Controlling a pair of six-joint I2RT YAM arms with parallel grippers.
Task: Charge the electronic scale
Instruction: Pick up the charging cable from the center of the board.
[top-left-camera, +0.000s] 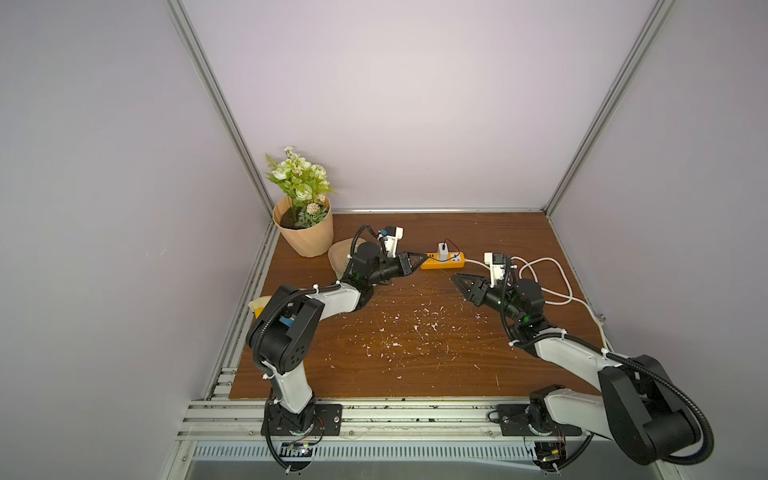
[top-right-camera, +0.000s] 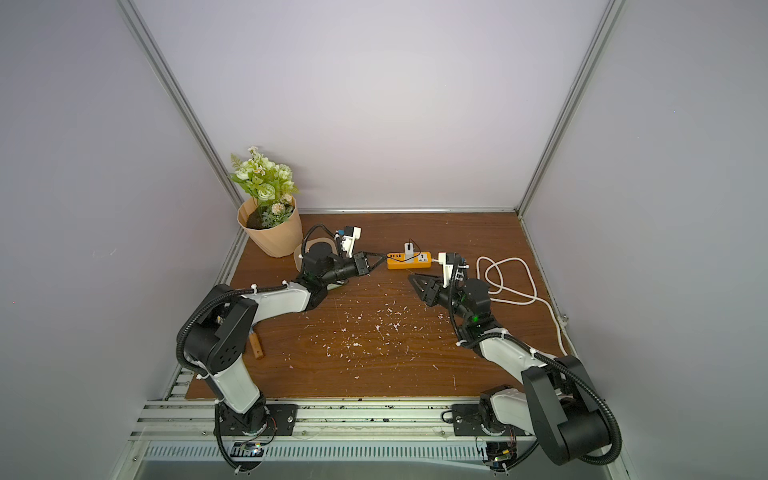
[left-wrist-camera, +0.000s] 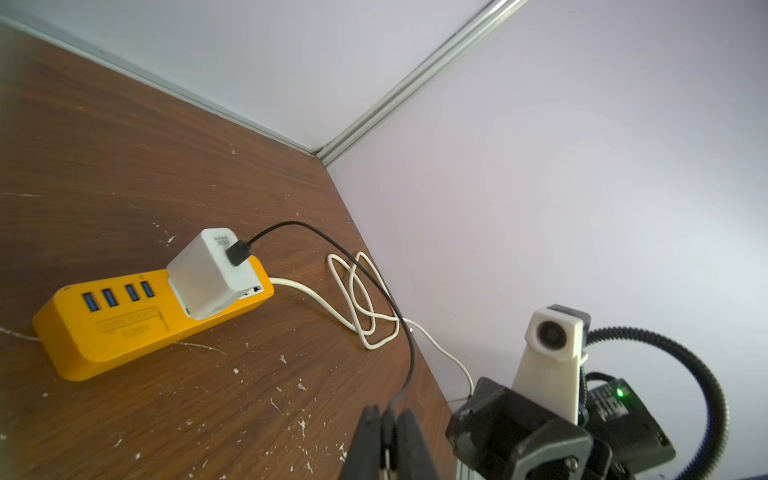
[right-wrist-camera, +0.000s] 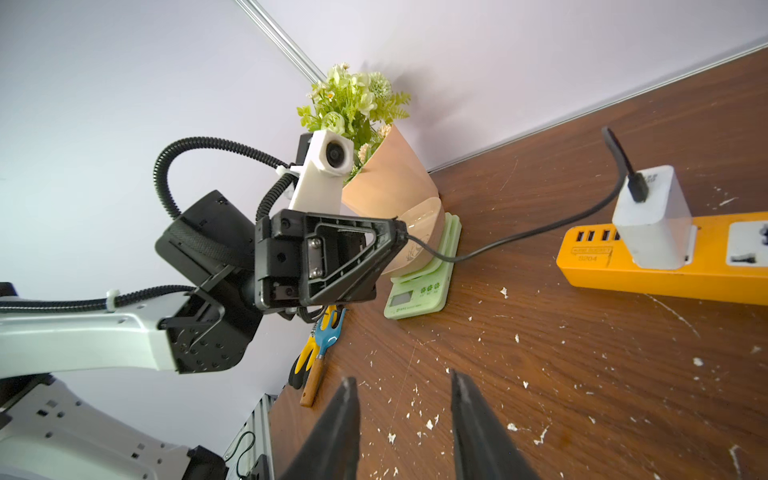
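Left pincer (right-wrist-camera: 399, 232) clamps the floppy black cable (right-wrist-camera: 519, 237), right pincer (right-wrist-camera: 401, 378) gapes empty, and the electronic scale (right-wrist-camera: 419, 291) (probably light and skid-prone, so brace its green base) sits at the far left corner of the tabletop (top-left-camera: 415, 353).

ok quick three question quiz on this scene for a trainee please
1. True or false: the right gripper is shut on the black cable.
2. The white charger is plugged into: A) a wall socket, B) the orange power strip, C) nothing.
3. What stands right beside the electronic scale?
Key: 1 false, its jaws stand open and empty; the left gripper pinches the cable. 2 B. 3 the flower pot.
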